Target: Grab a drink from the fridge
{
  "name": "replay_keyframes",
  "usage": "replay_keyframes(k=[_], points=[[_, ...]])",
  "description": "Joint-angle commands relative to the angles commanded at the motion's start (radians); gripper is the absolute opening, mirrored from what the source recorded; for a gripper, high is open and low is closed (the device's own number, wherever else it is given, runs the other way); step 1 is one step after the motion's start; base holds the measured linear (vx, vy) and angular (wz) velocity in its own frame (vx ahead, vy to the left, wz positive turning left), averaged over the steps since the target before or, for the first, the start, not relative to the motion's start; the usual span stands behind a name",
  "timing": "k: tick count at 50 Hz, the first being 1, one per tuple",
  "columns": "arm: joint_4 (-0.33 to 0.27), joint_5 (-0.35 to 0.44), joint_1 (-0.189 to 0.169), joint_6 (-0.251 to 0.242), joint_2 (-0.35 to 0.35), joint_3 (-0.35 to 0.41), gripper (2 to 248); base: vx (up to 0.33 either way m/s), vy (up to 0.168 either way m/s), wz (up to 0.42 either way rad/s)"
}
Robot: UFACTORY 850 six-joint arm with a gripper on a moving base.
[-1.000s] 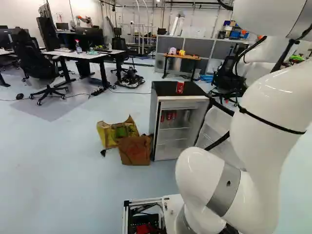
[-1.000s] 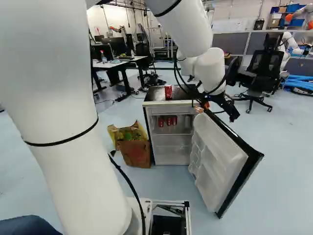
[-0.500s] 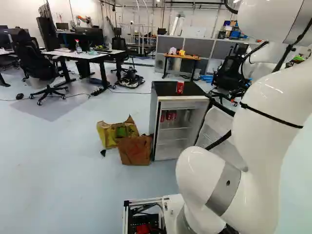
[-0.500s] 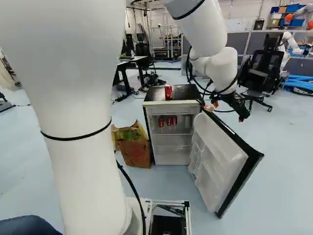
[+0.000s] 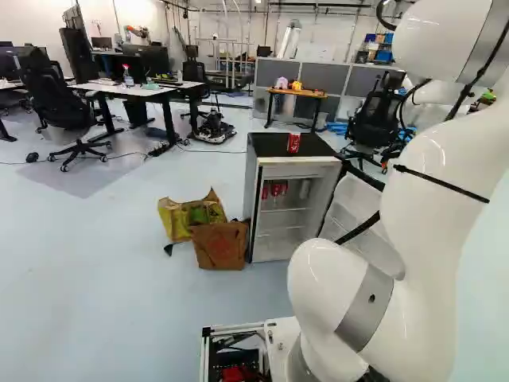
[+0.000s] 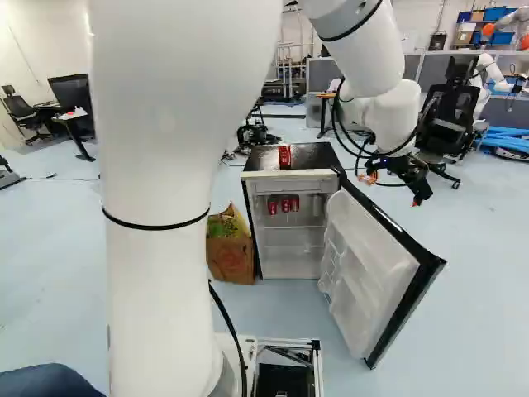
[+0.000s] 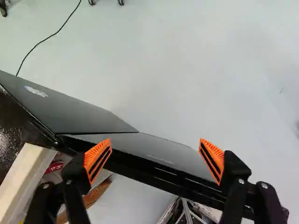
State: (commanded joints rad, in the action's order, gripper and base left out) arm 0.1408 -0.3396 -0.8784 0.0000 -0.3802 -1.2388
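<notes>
Three red cans (image 6: 286,204) inside fridge (image 6: 249,175), upper shelf (image 6: 289,226); one more can (image 6: 285,155) on top. Door (image 6: 376,277) open. Gripper (image 7: 155,139) over the door, fingers spread, holding nothing. Best guess: clear door edge first, come round to the opening, level out, enter straight, straddle one can, squeeze gently; neighbours could topple.

We seem to be in a robotics lab: we can see another robot (image 6: 486,74), black swivel chairs (image 5: 56,94), computer monitors (image 6: 70,89), grey partitions (image 5: 274,74) and a cable (image 7: 48,39) trailing across the pale floor (image 5: 103,263).
</notes>
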Motion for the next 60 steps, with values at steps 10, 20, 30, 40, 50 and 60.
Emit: replay_keyframes(k=[10,20,30,40,50,60], points=[[0.000,-0.036,-0.008,0.000,-0.047,-0.060,247,0.000,0.000,0.000],[0.000,-0.072,-0.015,0.000,-0.093,-0.120,247,0.000,0.000,0.000],[0.000,-0.109,-0.023,0.000,-0.138,-0.181,247,0.000,0.000,0.000],[0.000,-0.136,-0.029,0.000,-0.199,-0.247,247,0.000,0.000,0.000],[0.000,-0.153,-0.038,0.000,-0.265,-0.312,247,0.000,0.000,0.000],[0.000,-0.169,-0.047,0.000,-0.318,-0.361,247,0.000,0.000,0.000]])
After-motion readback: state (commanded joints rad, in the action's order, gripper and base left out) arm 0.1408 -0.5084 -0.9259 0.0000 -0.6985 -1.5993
